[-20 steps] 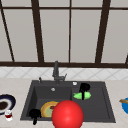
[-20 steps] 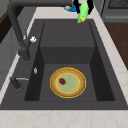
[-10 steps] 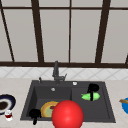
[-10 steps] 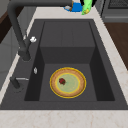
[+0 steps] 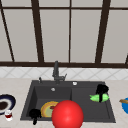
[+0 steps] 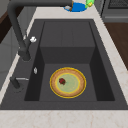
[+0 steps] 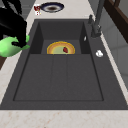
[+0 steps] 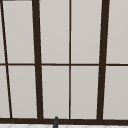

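**Inspector A:** Position of the right hand (image 5: 101,89)?

**Inspector B:** Over the draining side of the sink (image 5: 110,117), near its right rim. Its fingers are curled round a green object (image 5: 99,97), which it holds clear of the sink floor. The right side view confirms this: the hand (image 7: 13,26) clasps the green object (image 7: 10,47) from above, at the sink's outer edge.

**Inspector A:** Any change over the last second?

**Inspector B:** Yes. A second ago the hand and the green object sat higher and further left in the front view. They have since drifted right and a little lower, toward the bench (image 5: 117,87) and the blue dish (image 5: 125,105). The grip appears unchanged. I judge this a carry in progress, with nothing set down yet.

**Inspector A:** Left hand?

**Inspector B:** The left hand (image 5: 34,114) hangs at the front left corner of the basin, just beside the yellow plate (image 5: 48,109). Fingers point downward and seem loose, holding nothing. It has not shifted.

**Inspector A:** Other items?

**Inspector B:** The yellow plate (image 6: 67,82) lies flat on the basin floor with a small red bit (image 6: 62,81) on it. A red ball (image 5: 67,115) shows in front. A dark bowl (image 5: 6,103) and a small cup (image 5: 8,115) stand on the bench, left. The faucet (image 5: 56,72) stands behind the basin.
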{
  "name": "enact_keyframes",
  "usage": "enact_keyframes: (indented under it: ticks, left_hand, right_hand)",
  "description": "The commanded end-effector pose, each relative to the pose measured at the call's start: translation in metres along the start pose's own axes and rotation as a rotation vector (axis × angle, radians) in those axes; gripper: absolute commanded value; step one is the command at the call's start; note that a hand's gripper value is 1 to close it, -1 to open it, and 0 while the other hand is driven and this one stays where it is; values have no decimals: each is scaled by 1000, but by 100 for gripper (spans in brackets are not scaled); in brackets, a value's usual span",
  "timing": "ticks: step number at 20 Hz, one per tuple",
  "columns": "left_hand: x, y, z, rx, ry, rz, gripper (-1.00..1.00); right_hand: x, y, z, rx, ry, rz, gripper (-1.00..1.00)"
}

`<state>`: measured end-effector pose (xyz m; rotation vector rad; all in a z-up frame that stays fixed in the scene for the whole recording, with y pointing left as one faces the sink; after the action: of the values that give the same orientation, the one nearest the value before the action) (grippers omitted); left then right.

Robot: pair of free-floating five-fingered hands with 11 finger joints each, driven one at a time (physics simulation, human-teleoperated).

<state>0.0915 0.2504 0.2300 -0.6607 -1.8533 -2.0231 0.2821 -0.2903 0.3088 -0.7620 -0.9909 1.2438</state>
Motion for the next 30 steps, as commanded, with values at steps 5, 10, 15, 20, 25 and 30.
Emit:
enact_keyframes:
  ticks: [5,10,15,20,25,30]
  left_hand:
    - [0,0,0,0,0,0,0]
    - [0,0,0,0,0,0,0]
    - [0,0,0,0,0,0,0]
    - [0,0,0,0,0,0,0]
    - [0,0,0,0,0,0,0]
    - [0,0,0,0,0,0,0]
  right_hand:
    - [-52,-16,24,0,-3,-23,100]
    - [-92,-22,29,3,-8,-18,100]
    - [-132,-22,32,3,-6,-13,100]
    - [-174,-17,30,3,-7,-15,100]
    - [-219,-3,21,2,-6,-12,100]
    - [-264,13,12,2,-6,-12,100]
